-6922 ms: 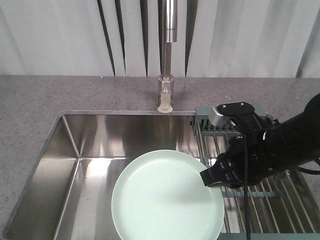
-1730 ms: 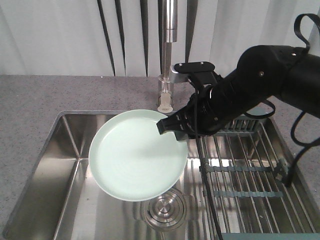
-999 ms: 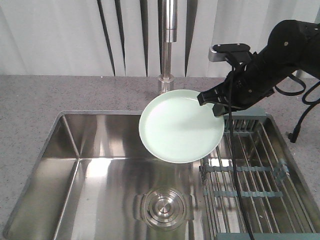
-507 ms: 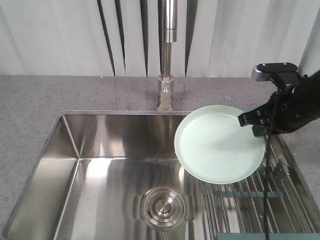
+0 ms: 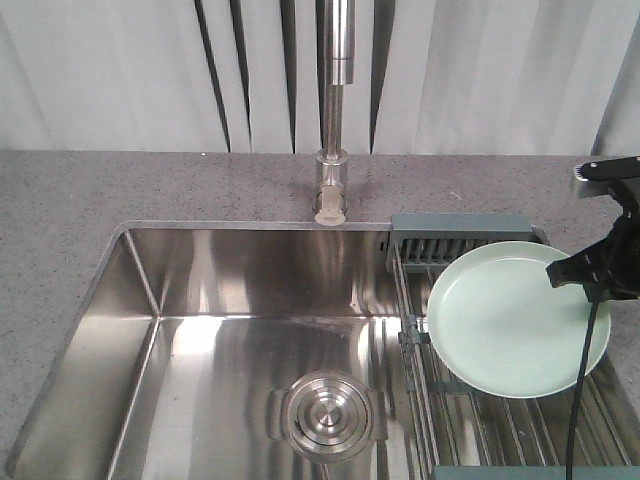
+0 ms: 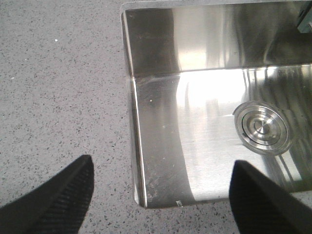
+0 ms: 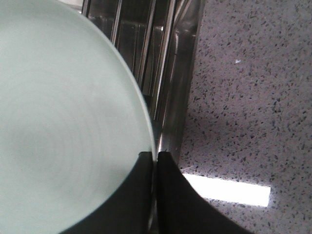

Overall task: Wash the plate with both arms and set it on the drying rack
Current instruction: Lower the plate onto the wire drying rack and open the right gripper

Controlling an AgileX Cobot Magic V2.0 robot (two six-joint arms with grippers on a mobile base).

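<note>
The pale mint-green plate (image 5: 515, 320) hangs tilted just above the drying rack (image 5: 470, 415) at the sink's right side. My right gripper (image 5: 572, 276) is shut on the plate's right rim. In the right wrist view the plate (image 7: 63, 131) fills the left half, and the right gripper (image 7: 154, 158) pinches its edge between both black fingers, with rack rods (image 7: 146, 44) beyond. My left gripper (image 6: 158, 183) stands open with nothing between its fingers, above the sink's near left corner and the counter. The left arm is out of the front view.
A steel sink (image 5: 230, 330) with a round drain (image 5: 325, 412) lies left of the rack. A tall faucet (image 5: 335, 110) rises behind it. Speckled grey counter (image 5: 90, 190) surrounds the sink; white curtains hang behind. The rack's slotted end block (image 5: 460, 240) sits at the back.
The right gripper has carried the plate from under the faucet rightward and down, until it hangs over the drying rack. The sink basin now shows uncovered.
</note>
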